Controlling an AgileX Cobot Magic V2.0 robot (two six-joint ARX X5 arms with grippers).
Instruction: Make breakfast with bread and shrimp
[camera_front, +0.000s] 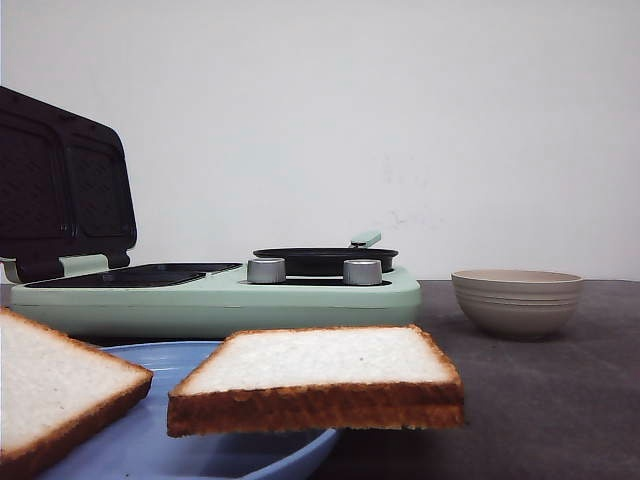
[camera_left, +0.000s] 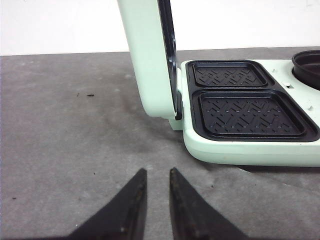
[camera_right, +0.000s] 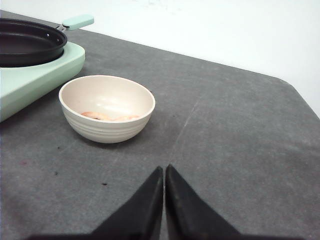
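Two slices of bread lie on a blue plate (camera_front: 240, 455) close to the front camera: one slice (camera_front: 320, 362) in the middle, the other (camera_front: 50, 385) at the left edge. The shrimp (camera_right: 107, 117), pale orange, lies in the bottom of a beige bowl (camera_right: 107, 107). My left gripper (camera_left: 157, 172) hovers over bare table beside the sandwich maker, its fingers a small gap apart with nothing between them. Short of the bowl, my right gripper (camera_right: 164, 168) is shut and empty over the grey table. Neither gripper shows in the front view.
A mint-green sandwich maker (camera_front: 215, 292) stands mid-table with its lid (camera_front: 62, 185) raised. It has two black grill wells (camera_left: 247, 114), two silver knobs (camera_front: 266, 270) and a black pan (camera_front: 325, 259) on its right side. The beige bowl (camera_front: 517, 300) sits to its right.
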